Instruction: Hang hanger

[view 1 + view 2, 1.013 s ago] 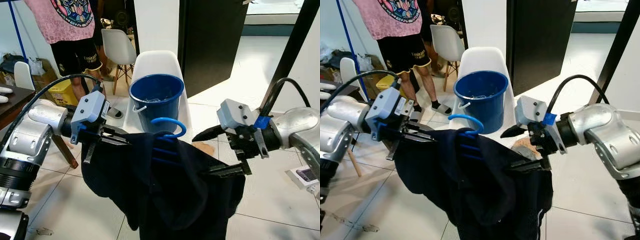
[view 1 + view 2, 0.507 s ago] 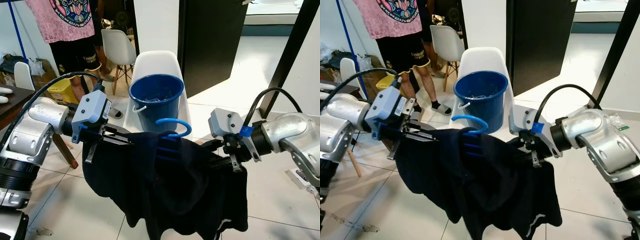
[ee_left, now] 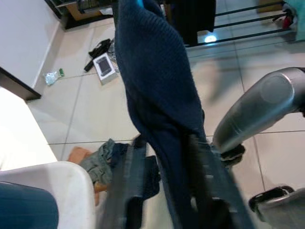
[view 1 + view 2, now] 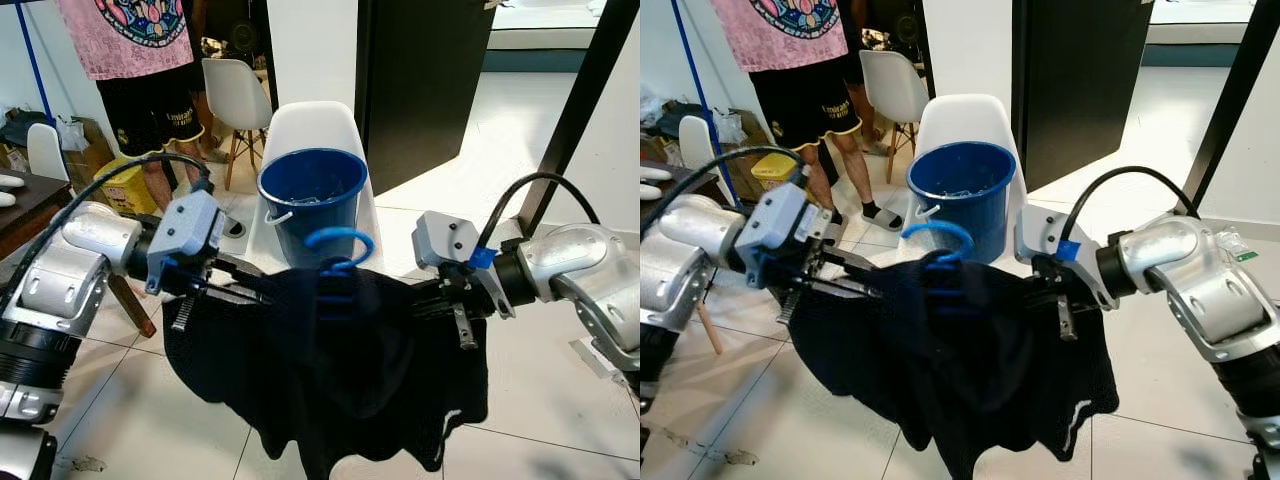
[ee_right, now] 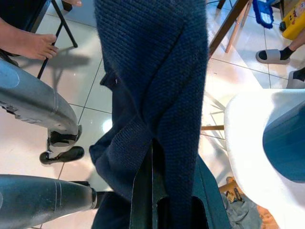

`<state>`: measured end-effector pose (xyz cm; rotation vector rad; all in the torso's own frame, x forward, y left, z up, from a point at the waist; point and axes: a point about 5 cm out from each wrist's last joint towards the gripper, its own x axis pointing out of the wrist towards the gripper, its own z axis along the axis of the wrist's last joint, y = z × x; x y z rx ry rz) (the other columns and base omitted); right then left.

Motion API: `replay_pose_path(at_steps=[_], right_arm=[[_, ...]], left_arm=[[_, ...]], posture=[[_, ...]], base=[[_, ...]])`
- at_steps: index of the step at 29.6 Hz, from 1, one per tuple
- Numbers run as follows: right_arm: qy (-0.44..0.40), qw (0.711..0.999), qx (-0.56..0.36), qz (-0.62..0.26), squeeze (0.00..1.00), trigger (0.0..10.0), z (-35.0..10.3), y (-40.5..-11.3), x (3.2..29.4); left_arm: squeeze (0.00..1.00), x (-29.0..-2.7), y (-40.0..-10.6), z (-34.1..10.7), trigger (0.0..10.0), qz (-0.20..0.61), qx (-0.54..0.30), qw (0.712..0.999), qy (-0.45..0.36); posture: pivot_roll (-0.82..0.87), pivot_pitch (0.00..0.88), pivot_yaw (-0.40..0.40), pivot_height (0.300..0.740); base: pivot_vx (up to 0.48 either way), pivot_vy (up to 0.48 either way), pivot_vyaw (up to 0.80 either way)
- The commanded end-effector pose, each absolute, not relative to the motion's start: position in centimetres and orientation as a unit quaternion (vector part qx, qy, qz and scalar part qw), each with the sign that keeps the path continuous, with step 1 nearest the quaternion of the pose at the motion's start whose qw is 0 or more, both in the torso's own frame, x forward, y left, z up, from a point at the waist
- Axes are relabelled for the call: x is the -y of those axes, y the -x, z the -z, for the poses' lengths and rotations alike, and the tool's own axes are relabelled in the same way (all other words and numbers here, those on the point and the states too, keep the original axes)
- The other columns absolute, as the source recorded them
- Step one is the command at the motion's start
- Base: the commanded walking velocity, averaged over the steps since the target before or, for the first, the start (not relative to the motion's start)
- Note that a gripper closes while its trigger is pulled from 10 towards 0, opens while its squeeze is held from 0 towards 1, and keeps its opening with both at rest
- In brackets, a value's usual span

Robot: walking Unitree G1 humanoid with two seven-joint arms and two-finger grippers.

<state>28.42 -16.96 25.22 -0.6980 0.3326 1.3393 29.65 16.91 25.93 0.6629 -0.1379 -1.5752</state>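
A dark navy garment (image 4: 340, 370) hangs on a blue hanger whose hook (image 4: 340, 245) sticks up at its collar. My left gripper (image 4: 258, 292) is shut on the garment's left shoulder, and my right gripper (image 4: 428, 298) is shut on its right shoulder. The cloth is stretched between them at chest height. In the left wrist view the knit garment (image 3: 152, 86) runs out between the black fingers (image 3: 124, 191). The right wrist view has the garment (image 5: 162, 71) draped over the closed fingers (image 5: 143, 191).
Just beyond the garment a blue bucket (image 4: 312, 195) stands on a white chair (image 4: 315, 125). A person in a pink shirt (image 4: 130, 40) stands at the back left near another white chair (image 4: 235, 90). An open black door (image 4: 420, 80) and a slanted black pole (image 4: 580, 90) are on the right.
My right gripper, open a second ago, has moved inward and shut on the garment's right shoulder. The garment now hangs spread and level between both grippers.
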Motion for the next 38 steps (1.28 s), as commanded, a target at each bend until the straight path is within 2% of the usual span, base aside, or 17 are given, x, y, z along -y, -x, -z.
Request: replay_pose_path(at_steps=[1, 12, 14, 16, 17, 19, 20, 23, 26, 28, 30, 31, 32, 35, 36, 37, 38], right_arm=[[0.311, 0.717, -0.145, -0.607, 0.0, 0.0, -25.3, -28.4, 16.7], [0.307, 0.721, -0.16, -0.601, 0.0, 0.0, -24.5, -28.5, 17.2], [0.304, 0.73, -0.194, -0.58, 0.0, 0.0, -22.8, -29.0, 18.5], [0.304, 0.73, -0.194, -0.58, 0.0, 0.0, -22.8, -29.0, 18.5], [0.294, 0.742, -0.214, -0.563, 0.0, 0.0, -21.6, -29.4, 19.4], [0.294, 0.742, -0.214, -0.563, 0.0, 0.0, -21.6, -29.4, 19.4], [0.279, 0.754, -0.233, -0.547, 0.0, 0.0, -20.4, -29.7, 20.2], [0.279, 0.754, -0.233, -0.547, 0.0, 0.0, -20.4, -29.7, 20.2], [0.245, 0.797, -0.284, -0.473, 0.0, 0.0, -17.4, -30.6, 22.6], [0.245, 0.797, -0.284, -0.473, 0.0, 0.0, -17.4, -30.6, 22.6], [0.204, 0.847, -0.327, -0.366, 0.0, 0.0, -14.9, -31.5, 25.1], [0.204, 0.847, -0.327, -0.366, 0.0, 0.0, -14.9, -31.5, 25.1], [0.177, 0.877, -0.332, -0.299, 0.0, 3.8, -13.8, -32.0, 26.3], [0.177, 0.877, -0.332, -0.299, 0.0, 3.8, -13.8, -32.0, 26.3], [0.147, 0.898, -0.335, -0.243, 0.0, 10.0, -12.7, -32.2, 27.2], [0.115, 0.919, -0.329, -0.185, 0.0, 10.0, -11.4, -32.2, 27.9], [0.077, 0.935, -0.321, -0.132, 0.0, 10.0, -9.7, -31.9, 28.1]], left_arm=[[1.0, -17.5, -29.6, -25.8, 10.0, 0.694, 0.042, 0.655, -0.295], [1.0, -19.1, -30.5, -25.7, 10.0, 0.663, 0.032, 0.688, -0.293], [1.0, -20.6, -31.2, -26.4, 10.0, 0.632, 0.039, 0.72, -0.283], [1.0, -20.6, -31.2, -26.4, 10.0, 0.632, 0.039, 0.72, -0.283], [1.0, -21.4, -31.5, -26.9, 10.0, 0.615, 0.052, 0.743, -0.258], [1.0, -21.4, -31.5, -26.9, 10.0, 0.615, 0.052, 0.743, -0.258], [1.0, -22.1, -31.9, -27.0, 10.0, 0.598, 0.063, 0.765, -0.23], [1.0, -22.1, -31.9, -27.0, 10.0, 0.598, 0.063, 0.765, -0.23], [1.0, -23.2, -32.4, -25.2, 10.0, 0.554, 0.07, 0.815, -0.154], [1.0, -23.2, -32.4, -25.2, 10.0, 0.554, 0.07, 0.815, -0.154], [1.0, -23.6, -33.1, -22.1, 10.0, 0.494, 0.052, 0.862, -0.106], [1.0, -23.6, -33.1, -22.1, 10.0, 0.494, 0.052, 0.862, -0.106], [1.0, -23.5, -33.7, -19.8, 10.0, 0.442, 0.022, 0.893, -0.084], [1.0, -23.5, -33.7, -19.8, 10.0, 0.442, 0.022, 0.893, -0.084], [0.42, -23.1, -33.9, -16.9, 10.0, 0.4, -0.017, 0.914, -0.066], [0.0, -22.5, -33.6, -13.7, 10.0, 0.356, -0.06, 0.932, -0.039], [0.0, -22.0, -33.3, -10.4, 10.0, 0.29, -0.105, 0.951, -0.012]], posture=[[-0.09, 0.0, 0.044, 0.74], [-0.09, 0.0, 0.042, 0.74], [-0.09, 0.0, 0.04, 0.74], [-0.09, 0.0, 0.04, 0.74], [-0.09, 0.0, 0.04, 0.74], [-0.09, 0.0, 0.04, 0.74], [-0.09, 0.0, 0.04, 0.74], [-0.09, 0.0, 0.04, 0.74], [-0.09, 0.0, 0.039, 0.74], [-0.09, 0.0, 0.039, 0.74], [-0.08, 0.0, 0.036, 0.74], [-0.08, 0.0, 0.036, 0.74], [-0.08, 0.0, 0.038, 0.74], [-0.08, 0.0, 0.038, 0.74], [-0.08, 0.0, 0.04, 0.74], [-0.09, 0.0, 0.039, 0.74], [-0.09, 0.0, 0.038, 0.74]], base=[[0.0, 0.0, 0.0], [0.0, 0.0, 0.0], [0.0, 0.0, 0.0], [0.0, 0.0, 0.0], [0.0, 0.0, 0.0], [0.0, 0.0, 0.0], [0.0, 0.0, 0.0], [0.0, 0.0, 0.0], [0.0, 0.0, 0.0], [0.0, 0.0, 0.0], [0.0, 0.0, 0.0], [0.0, 0.0, 0.0], [0.0, 0.0, 0.0], [0.0, 0.0, 0.0], [0.0, 0.0, 0.0], [0.0, 0.0, 0.0], [0.0, 0.0, -0.58]])
